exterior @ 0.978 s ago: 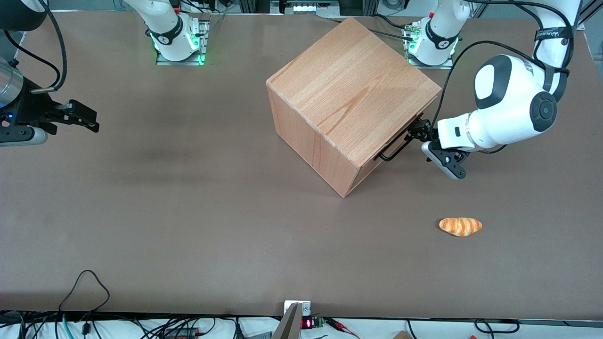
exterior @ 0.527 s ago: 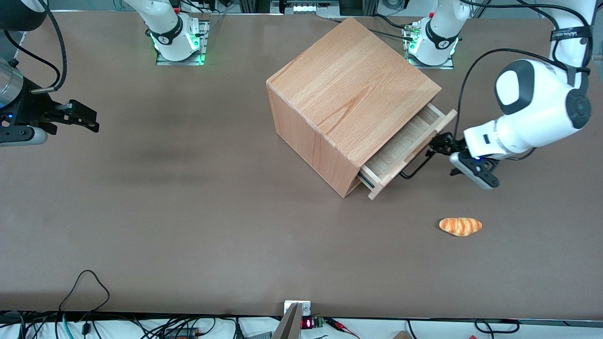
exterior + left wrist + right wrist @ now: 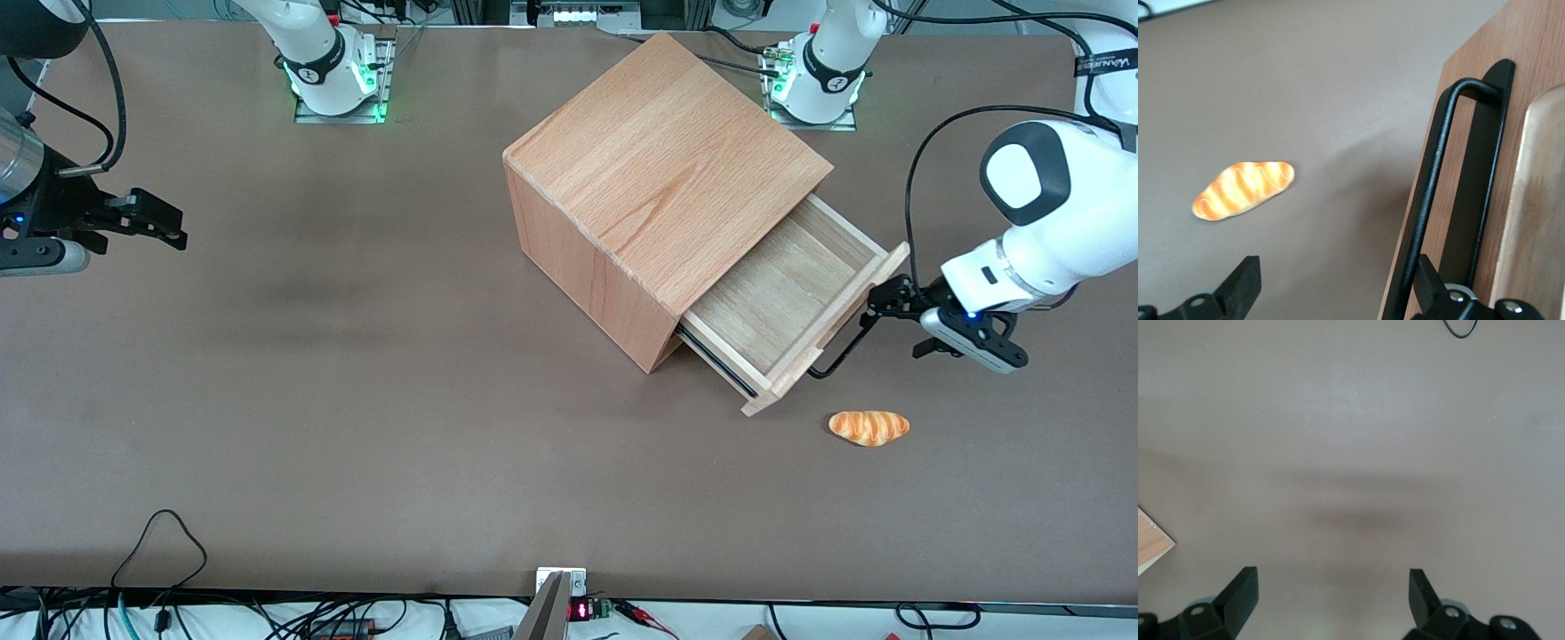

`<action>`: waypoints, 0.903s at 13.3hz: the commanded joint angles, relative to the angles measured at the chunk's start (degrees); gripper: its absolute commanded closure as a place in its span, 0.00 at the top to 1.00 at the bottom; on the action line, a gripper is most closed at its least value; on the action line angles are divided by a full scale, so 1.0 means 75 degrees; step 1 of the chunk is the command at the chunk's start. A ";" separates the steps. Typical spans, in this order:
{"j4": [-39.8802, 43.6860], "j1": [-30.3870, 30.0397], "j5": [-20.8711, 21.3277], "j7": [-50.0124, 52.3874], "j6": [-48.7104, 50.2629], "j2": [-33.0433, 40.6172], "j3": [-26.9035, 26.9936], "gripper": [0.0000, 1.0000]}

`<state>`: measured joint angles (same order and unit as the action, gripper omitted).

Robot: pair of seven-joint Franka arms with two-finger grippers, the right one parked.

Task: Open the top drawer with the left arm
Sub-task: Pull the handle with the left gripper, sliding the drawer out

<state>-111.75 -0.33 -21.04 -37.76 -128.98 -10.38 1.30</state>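
The top drawer (image 3: 782, 298) stands pulled far out of the wooden cube body (image 3: 658, 169), and its light wood floor shows empty. Its black wire handle (image 3: 845, 351) hangs on the flat front (image 3: 836, 329). My left arm (image 3: 1040, 231) is in front of the drawer. Its gripper (image 3: 900, 318) is open, with one finger hooked inside the handle and the other out over the table. In the left wrist view the handle (image 3: 1431, 180) runs along the drawer front (image 3: 1531, 40), one finger (image 3: 1426, 277) sits between bar and wood, and the gripper (image 3: 1336, 275) holds nothing.
A toy bread loaf (image 3: 869, 427) lies on the brown table, nearer the front camera than the gripper and close to the drawer's front corner; it also shows in the left wrist view (image 3: 1243, 190). Arm bases (image 3: 813, 80) stand at the table's back edge.
The drawer went from closed to far open. The left gripper moved with the handle, away from the cube, toward the working arm's end and nearer the front camera.
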 commanded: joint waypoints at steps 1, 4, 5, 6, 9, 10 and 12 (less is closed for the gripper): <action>0.0111 -0.0027 0.0134 -0.0239 -0.0426 -0.0046 0.0493 1.00; 0.0287 -0.0050 0.0134 -0.0239 -0.0545 -0.0151 0.0740 1.00; 0.0403 -0.0050 0.0134 -0.0239 -0.0615 -0.0210 0.0822 1.00; 0.0451 -0.0050 0.0134 -0.0228 -0.0720 -0.0222 0.0857 1.00; 0.0778 -0.0062 0.0227 -0.0146 -0.0675 -0.0082 0.0893 1.00; 0.0826 -0.0050 0.0227 -0.0064 -0.0651 -0.0035 0.0893 1.00; 0.1001 -0.0050 0.0227 0.0321 -0.0372 0.0082 0.0881 1.00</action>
<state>-105.46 -0.84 -20.36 -37.59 -134.37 -11.14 7.91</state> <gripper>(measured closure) 0.000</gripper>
